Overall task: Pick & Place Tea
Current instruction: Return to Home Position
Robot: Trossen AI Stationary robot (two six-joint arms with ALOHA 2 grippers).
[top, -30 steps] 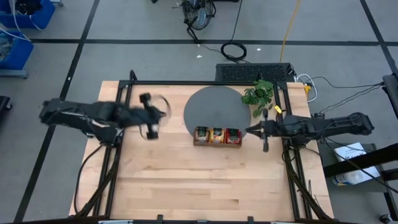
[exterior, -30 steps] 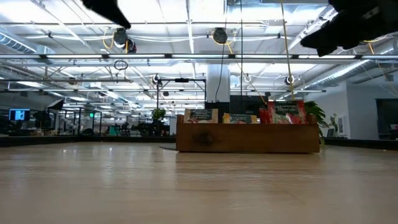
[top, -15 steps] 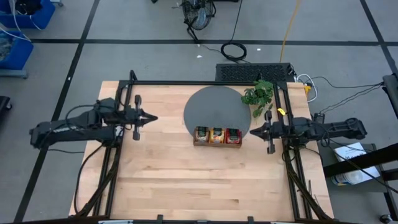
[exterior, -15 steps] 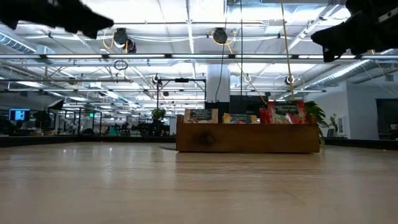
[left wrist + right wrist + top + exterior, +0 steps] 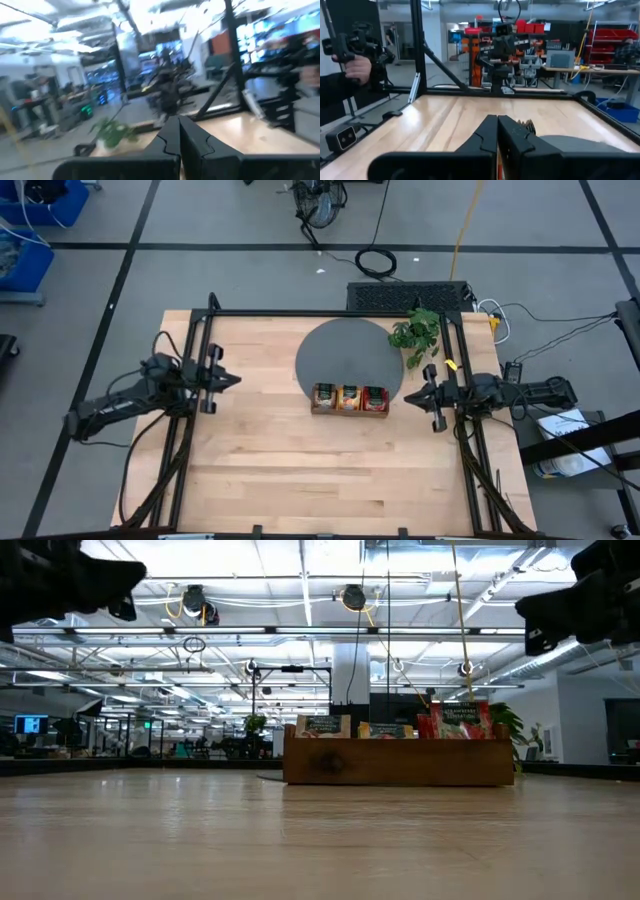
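Arms are both raised clear of the pale wooden table (image 5: 300, 470), one at each side. The left gripper (image 5: 236, 379), on the dark left arm, hangs over the left part of the table and points toward the centre. Its two dark fingers are pressed together with only a seam between them, and nothing is held. Bare table lies between it and the dark grey round mat (image 5: 345, 345) at the far centre. A three-slot wooden tray (image 5: 349, 411) stands at the near edge of that mat, partly on it. All small flat square tea sachets in view are inside this tray, standing on edge with printed labels showing above the wall. The beige-green sachets (image 5: 325, 394) are in the left slot, the orange-yellow sachets (image 5: 350, 396) in the middle slot and the red sachets (image 5: 374, 397) in the right slot. The number per slot cannot be determined. A small green leafy plant (image 5: 416, 332) stands at the far right, beside the mat. The right gripper (image 5: 406, 394), on the dark right arm, hangs near the tray's right end, apart from it and pointing toward it. Its fingers are likewise closed against each other and empty. The right wrist view shows a person's hand (image 5: 356, 67) gripping a dark device beyond the table.
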